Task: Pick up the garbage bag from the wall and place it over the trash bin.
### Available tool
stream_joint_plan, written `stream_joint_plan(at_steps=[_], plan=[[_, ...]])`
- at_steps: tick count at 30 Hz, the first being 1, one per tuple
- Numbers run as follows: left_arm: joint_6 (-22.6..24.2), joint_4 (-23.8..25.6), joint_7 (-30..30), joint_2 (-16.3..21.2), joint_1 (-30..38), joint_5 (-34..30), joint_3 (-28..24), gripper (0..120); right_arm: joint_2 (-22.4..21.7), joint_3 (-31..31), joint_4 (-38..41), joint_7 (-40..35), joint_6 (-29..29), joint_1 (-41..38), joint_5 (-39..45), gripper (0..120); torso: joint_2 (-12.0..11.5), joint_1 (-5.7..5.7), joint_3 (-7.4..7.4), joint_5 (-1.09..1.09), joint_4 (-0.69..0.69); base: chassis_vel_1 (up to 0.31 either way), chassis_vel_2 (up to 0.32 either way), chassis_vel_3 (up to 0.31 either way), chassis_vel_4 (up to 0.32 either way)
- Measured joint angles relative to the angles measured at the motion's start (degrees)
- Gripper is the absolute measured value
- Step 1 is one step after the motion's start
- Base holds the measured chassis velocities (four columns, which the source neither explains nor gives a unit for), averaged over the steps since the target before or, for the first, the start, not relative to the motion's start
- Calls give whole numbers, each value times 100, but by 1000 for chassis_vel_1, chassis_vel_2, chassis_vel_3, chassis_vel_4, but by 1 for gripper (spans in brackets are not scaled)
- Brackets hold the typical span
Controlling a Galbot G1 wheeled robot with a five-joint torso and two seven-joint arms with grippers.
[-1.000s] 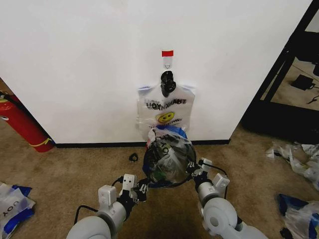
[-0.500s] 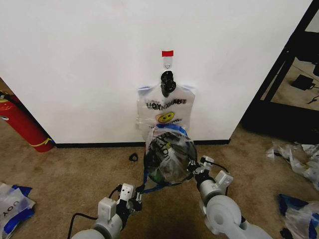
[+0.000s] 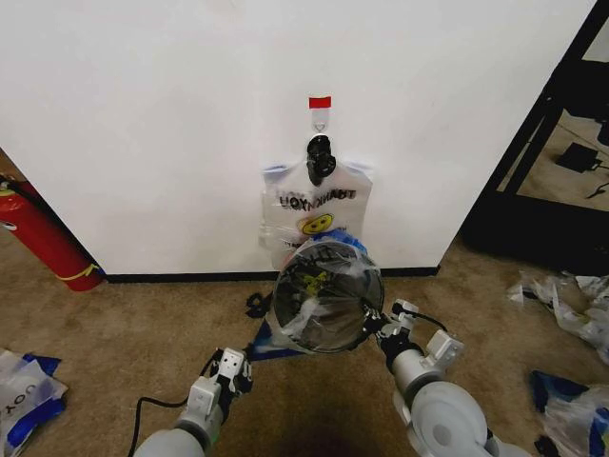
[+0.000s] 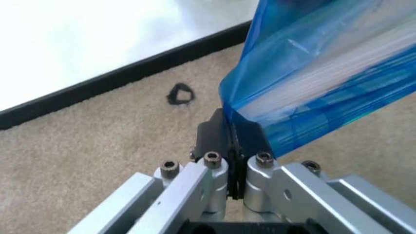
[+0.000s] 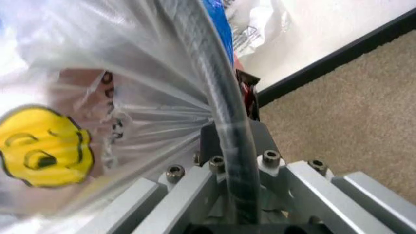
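With the bag (image 3: 328,290) draped across the bin (image 3: 373,286), my left tool (image 4: 232,139) pinches its blue edge at 7 o'clock; my right tool (image 5: 229,146) clamps film to rim at 4; tucking remains.

You see the trash bin (image 3: 328,297) tipped, its round mouth facing you, just near of the white wall (image 3: 152,124), with the clear smiley garbage bag (image 3: 314,286) stretched over its rim, blue edge trailing left
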State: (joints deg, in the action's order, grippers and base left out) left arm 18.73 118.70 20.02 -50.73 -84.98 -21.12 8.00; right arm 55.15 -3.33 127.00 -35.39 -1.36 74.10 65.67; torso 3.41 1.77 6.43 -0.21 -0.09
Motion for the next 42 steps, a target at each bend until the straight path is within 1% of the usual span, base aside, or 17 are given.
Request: stream_joint_plan(at_steps=[6,10,15,17,19,20,21,22,25,27,28,31,33,35,36,39,42], plan=[[-28,-168,-1,-45,97,151,-24,0,9,10,60,19,21,-27,106,0,0,0,0,0,1,0,0,0,0],[-207,-250,-7,-70,260,305,-47,0,30,88,109,40,-7,-52,209,0,0,0,0,0,0,0,0,0,0],[-280,-226,2,-48,294,347,-33,0,70,143,50,55,-43,-59,209,0,0,0,0,1,0,0,0,0,0],[-414,-294,10,-22,313,430,-21,0,105,158,2,60,-47,-59,210,0,0,0,0,1,0,0,0,0,0],[-550,-381,11,-8,328,529,-17,3,143,160,-31,63,-42,-67,219,0,0,0,0,0,0,0,0,0,0],[-622,-433,11,-6,343,579,-17,7,172,160,-54,75,-25,-74,233,0,0,0,0,0,0,0,0,0,0],[-622,-433,11,-6,343,579,-17,7,172,160,-54,75,-25,-74,233,0,0,0,0,0,0,0,0,0,0],[-660,-465,11,-7,357,599,-20,14,199,161,-80,100,8,-81,251,0,0,0,0,0,0,0,0,0,0],[-707,-511,-20,-3,379,608,-50,26,286,163,-211,245,202,-87,300,0,0,0,0,-1,0,0,0,0,0],[-654,-482,-120,44,330,614,-37,32,329,165,-290,332,333,-89,337,0,0,0,0,0,-1,0,0,0,0],[-654,-482,-120,44,330,614,-37,32,329,165,-290,332,333,-89,337,0,0,0,0,0,-1,0,0,0,0],[-239,-307,-402,220,83,719,67,45,467,167,-504,469,581,-120,443,0,0,0,0,0,1,0,0,0,0],[-85,-223,-584,291,-58,785,133,55,556,169,-601,506,645,-136,467,0,0,0,0,1,0,0,0,0,0],[8,-141,-901,320,-171,797,222,63,617,183,-643,521,664,-140,467,0,0,0,0,1,1,0,0,0,0],[8,-141,-901,320,-171,797,222,63,617,183,-643,521,664,-140,467,0,0,0,0,1,1,0,0,0,0],[87,-79,-1605,325,-325,879,465,77,676,217,-650,524,665,-134,454,0,0,0,0,1,1,0,0,0,0],[21,-121,-1748,310,-326,920,526,85,681,221,-605,522,655,-109,440,0,0,0,0,0,1,0,0,0,0]])
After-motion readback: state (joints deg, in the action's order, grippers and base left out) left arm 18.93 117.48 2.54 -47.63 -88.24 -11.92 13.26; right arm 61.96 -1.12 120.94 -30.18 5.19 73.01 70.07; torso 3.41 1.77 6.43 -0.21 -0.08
